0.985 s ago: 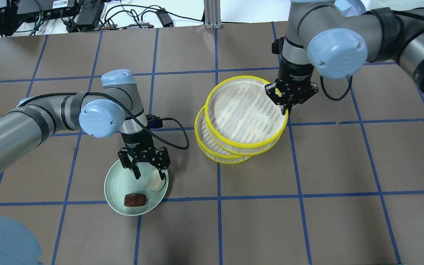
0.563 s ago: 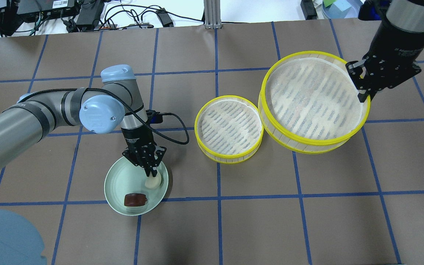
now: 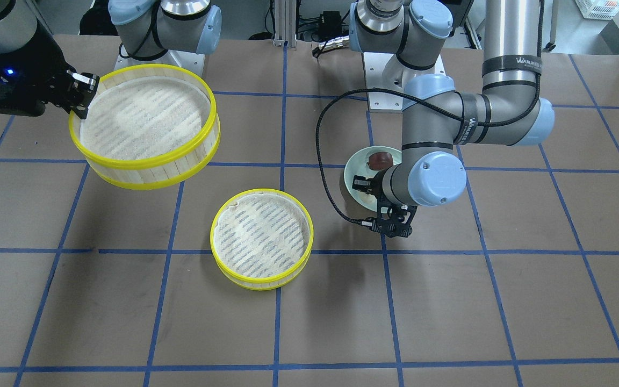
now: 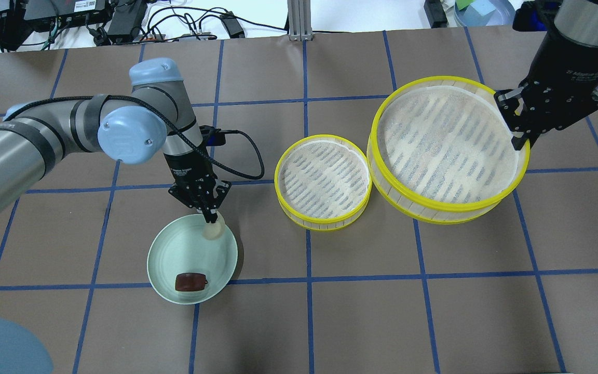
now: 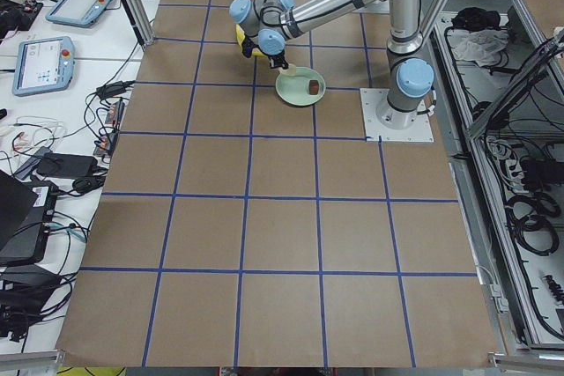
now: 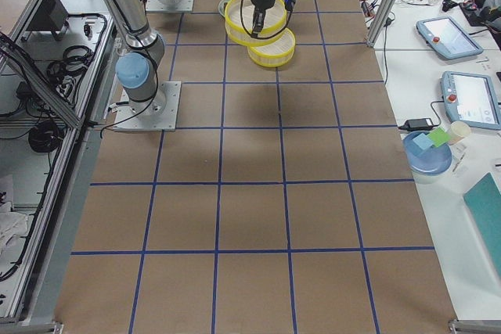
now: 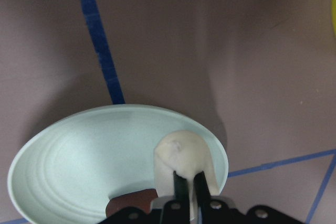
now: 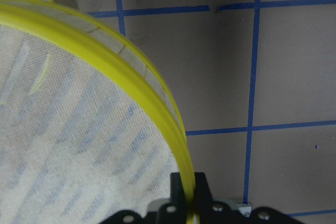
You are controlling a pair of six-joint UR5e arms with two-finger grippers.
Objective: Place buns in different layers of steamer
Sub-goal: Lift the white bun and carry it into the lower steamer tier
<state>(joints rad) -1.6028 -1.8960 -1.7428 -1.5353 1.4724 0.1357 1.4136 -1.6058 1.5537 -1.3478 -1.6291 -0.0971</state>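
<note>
My left gripper [image 4: 208, 217] is shut on the cream-white bun [image 4: 214, 231] and holds it above the far right rim of the pale green plate [image 4: 174, 249]. The left wrist view shows the bun [image 7: 181, 153] pinched between the fingers. The reddish-brown bun [image 4: 191, 281] lies on the plate. My right gripper [image 4: 519, 137] is shut on the yellow rim of one steamer layer [image 4: 447, 148] and holds it in the air, tilted, to the right. The rim [image 8: 152, 87] runs between its fingers. The other steamer layer [image 4: 323, 182] sits empty on the table at the centre.
The brown table has blue tape grid lines. The left arm's black cable [image 4: 249, 156] loops between the plate and the resting layer. In the front-facing view the left wrist [image 3: 422, 177] hides part of the plate [image 3: 355, 172]. Cables and boxes lie past the far edge.
My right gripper lifted the upper layer off the lower one and carried it right. My left gripper shut on the cream-white bun and raised it off the plate's floor.
</note>
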